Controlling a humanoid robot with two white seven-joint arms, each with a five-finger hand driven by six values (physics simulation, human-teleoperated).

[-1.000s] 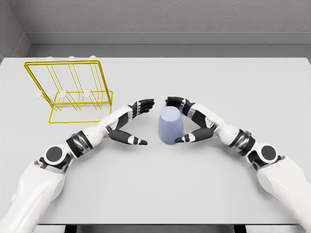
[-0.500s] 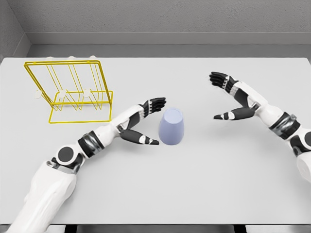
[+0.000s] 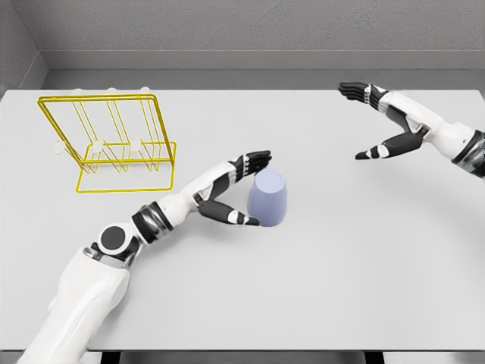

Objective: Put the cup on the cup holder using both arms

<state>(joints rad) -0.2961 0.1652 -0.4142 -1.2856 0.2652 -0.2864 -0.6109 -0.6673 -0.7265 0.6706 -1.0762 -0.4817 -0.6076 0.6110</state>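
From the head view, a pale blue cup [image 3: 267, 197] stood upside down near the middle of a grey table [image 3: 318, 288], with a yellow wire cup holder [image 3: 110, 144] well apart at its ten o'clock. The left hand [image 3: 239, 189] sat just beside the cup at nine o'clock, fingers spread and gripping nothing. The right hand [image 3: 386, 121] hovered at the cup's two o'clock, well apart, fingers released and empty.
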